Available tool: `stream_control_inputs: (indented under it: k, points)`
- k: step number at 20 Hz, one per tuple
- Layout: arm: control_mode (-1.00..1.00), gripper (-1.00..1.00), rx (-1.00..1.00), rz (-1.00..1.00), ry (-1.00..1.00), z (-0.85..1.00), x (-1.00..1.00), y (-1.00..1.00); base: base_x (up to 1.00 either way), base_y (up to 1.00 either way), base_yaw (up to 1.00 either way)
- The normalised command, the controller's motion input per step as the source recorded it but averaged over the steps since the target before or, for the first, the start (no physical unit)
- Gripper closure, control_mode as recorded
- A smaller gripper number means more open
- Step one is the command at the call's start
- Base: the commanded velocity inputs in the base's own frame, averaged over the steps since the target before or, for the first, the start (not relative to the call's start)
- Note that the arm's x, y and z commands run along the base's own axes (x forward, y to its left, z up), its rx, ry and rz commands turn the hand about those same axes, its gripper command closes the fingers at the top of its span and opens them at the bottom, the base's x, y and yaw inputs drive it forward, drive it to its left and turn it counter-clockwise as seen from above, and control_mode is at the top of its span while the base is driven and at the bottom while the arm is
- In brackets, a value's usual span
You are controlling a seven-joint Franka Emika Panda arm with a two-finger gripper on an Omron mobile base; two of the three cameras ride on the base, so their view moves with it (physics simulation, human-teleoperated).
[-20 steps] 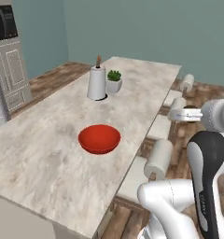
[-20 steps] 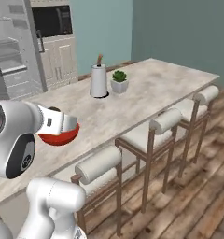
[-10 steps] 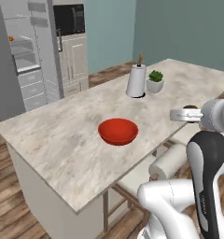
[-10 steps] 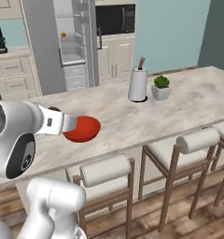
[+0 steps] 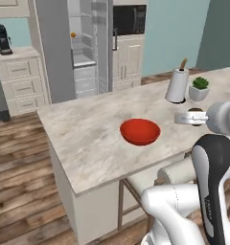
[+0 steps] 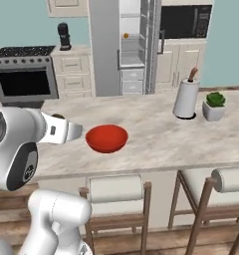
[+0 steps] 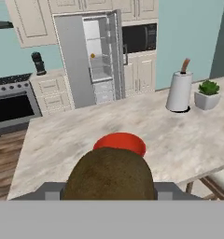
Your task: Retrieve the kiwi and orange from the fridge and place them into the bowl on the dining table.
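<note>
My gripper (image 7: 109, 192) is shut on the kiwi (image 7: 110, 172), a brown-olive fruit that bulges between the dark fingertips. Just beyond it the red bowl (image 7: 121, 140) rests on the beige marble dining table (image 7: 62, 135). From the left base camera the gripper (image 5: 191, 117) hovers over the table right of the bowl (image 5: 140, 131). From the right base camera it (image 6: 66, 132) is left of the bowl (image 6: 106, 138). The grey fridge (image 5: 52, 48) stands open at the back, the orange (image 5: 74, 34) on an upper shelf, also the orange (image 7: 92, 55).
A white canister with a wooden stick (image 5: 177, 86) and a potted plant (image 5: 200, 88) stand on the table's far right. Stools (image 6: 116, 189) line its near side. A stove (image 6: 24, 82) and a coffee maker (image 5: 3, 39) are left of the fridge.
The base has swung round, so the whole scene has shifted: the fridge now sits at the top centre and the table lies broadside. The gripper keeps its hold on the kiwi.
</note>
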Motion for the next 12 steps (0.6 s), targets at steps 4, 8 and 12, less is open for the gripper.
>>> stream_control_inputs:
  k: [4,8,12]
  points:
    - [1.0,1.0,0.0,0.0,0.0,0.0,0.0,0.0,0.64,-0.51,0.5]
    - [1.0,1.0,0.0,0.0,0.0,0.0,0.0,0.0,0.62,-0.51,0.48]
    - [1.0,1.0,0.0,0.0,0.0,0.0,0.0,0.0,0.67,-0.39,0.46]
